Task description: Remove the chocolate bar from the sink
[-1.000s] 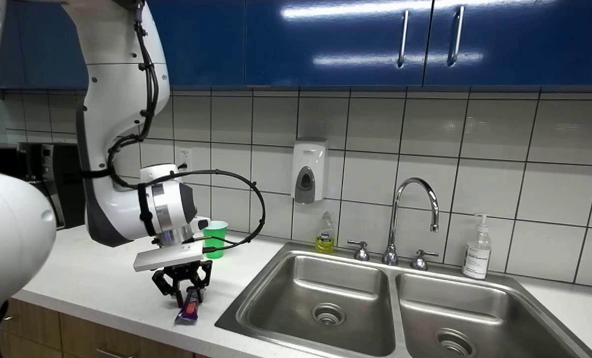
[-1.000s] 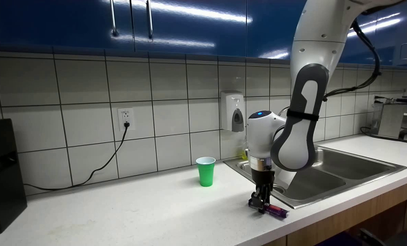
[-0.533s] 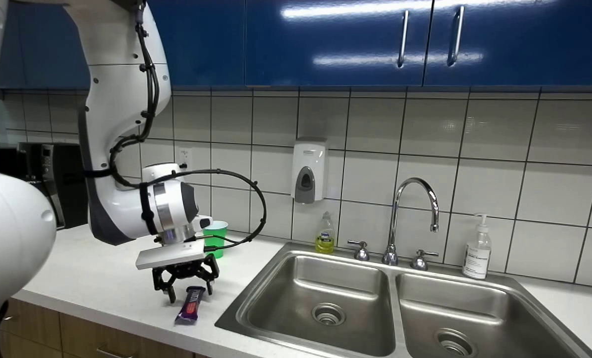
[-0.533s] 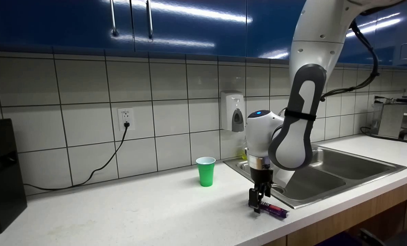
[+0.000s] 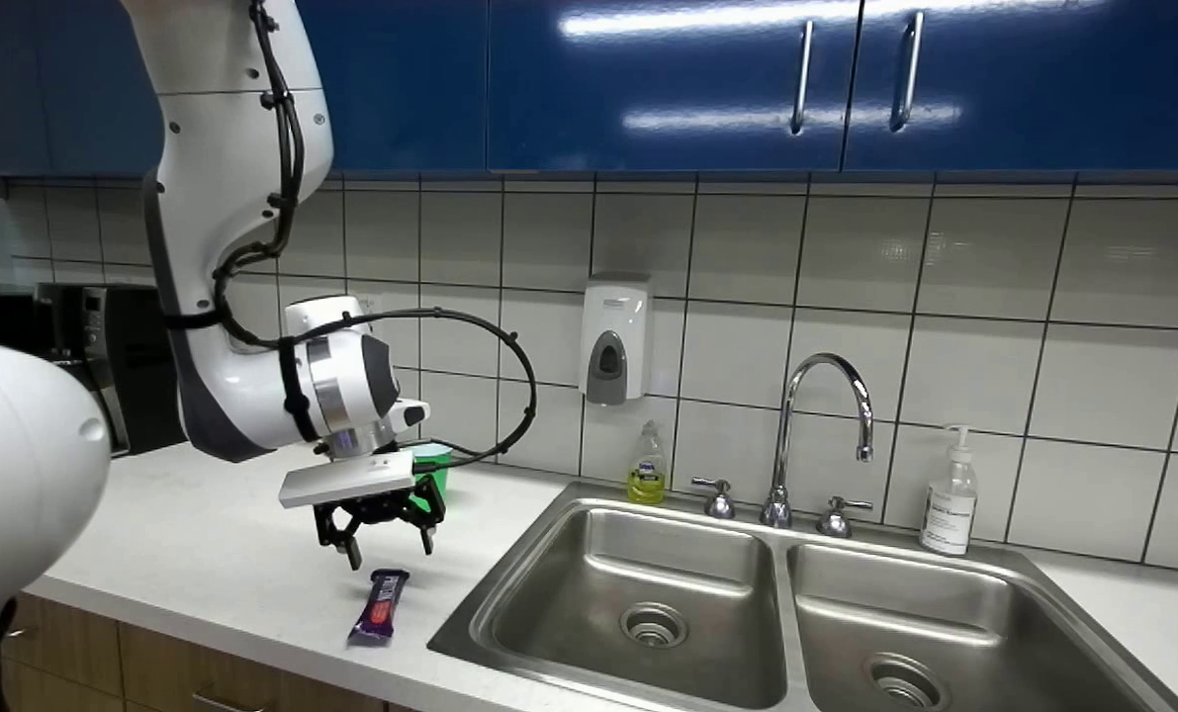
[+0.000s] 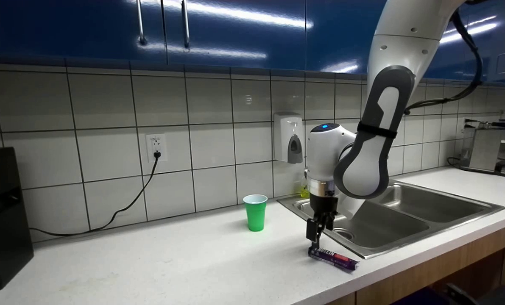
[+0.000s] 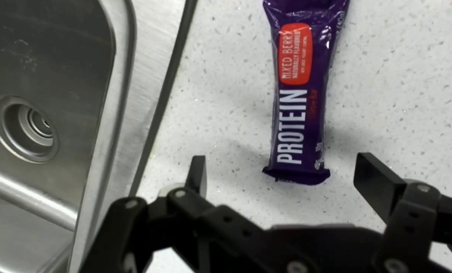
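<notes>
The chocolate bar (image 5: 381, 606), a purple packet with a red label, lies flat on the white counter outside the sink (image 5: 782, 613), close to its rim; both exterior views show the bar (image 6: 333, 259). Above its inner end hangs my gripper (image 5: 391, 556), apart from it and holding nothing. In the wrist view the jaws stand wide and the bar's near end (image 7: 300, 113) shows between and beyond the fingertips, with bare counter on either side of it. The sink's rim (image 7: 153, 49) runs along the left there.
A green cup (image 6: 255, 214) stands on the counter behind the gripper, near the tiled wall. Behind the sink are a yellow dish soap bottle (image 5: 646, 470), the chrome faucet (image 5: 786, 425) and a pump bottle (image 5: 950, 504). The counter's front edge is close to the bar.
A second ago the jaws were closed on the bar. They have spread and let it go, and the gripper has risen off it. The bar has stayed in place on the counter.
</notes>
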